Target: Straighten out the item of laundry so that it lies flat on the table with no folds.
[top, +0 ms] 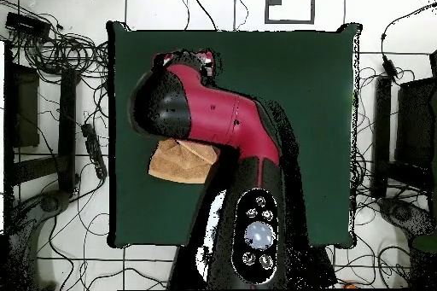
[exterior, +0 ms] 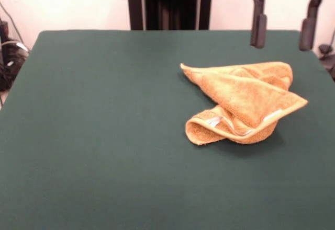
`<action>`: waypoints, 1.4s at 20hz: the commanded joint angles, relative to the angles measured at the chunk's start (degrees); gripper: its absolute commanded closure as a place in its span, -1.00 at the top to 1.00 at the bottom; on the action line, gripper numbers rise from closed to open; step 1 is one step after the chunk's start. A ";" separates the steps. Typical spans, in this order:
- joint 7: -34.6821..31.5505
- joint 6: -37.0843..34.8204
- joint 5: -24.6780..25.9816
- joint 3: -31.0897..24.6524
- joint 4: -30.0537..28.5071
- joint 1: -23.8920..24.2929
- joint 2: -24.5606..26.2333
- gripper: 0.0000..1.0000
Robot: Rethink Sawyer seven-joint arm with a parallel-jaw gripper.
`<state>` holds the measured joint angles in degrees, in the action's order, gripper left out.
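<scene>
The orange-tan towel lies crumpled and folded over itself on the right half of the dark green table, with a pale border band showing along its front fold. My gripper hangs open and empty above the table, nearer the front camera than the towel, its two dark fingers wide apart and not touching the cloth. In the overhead view the red arm covers most of the towel; only its lower-left part shows, and the gripper is partly hidden under the arm.
The robot's black pedestal stands at the table's far edge. Cables and equipment lie on the floor around the table. The towel lies close to the table's right edge in the front view.
</scene>
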<state>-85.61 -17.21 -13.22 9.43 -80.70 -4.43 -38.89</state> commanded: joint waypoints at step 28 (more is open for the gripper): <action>-15.51 -2.79 -9.24 2.91 17.99 -1.57 18.84 1.00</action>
<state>-85.66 -17.23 -20.43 15.68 -56.61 -4.59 -19.42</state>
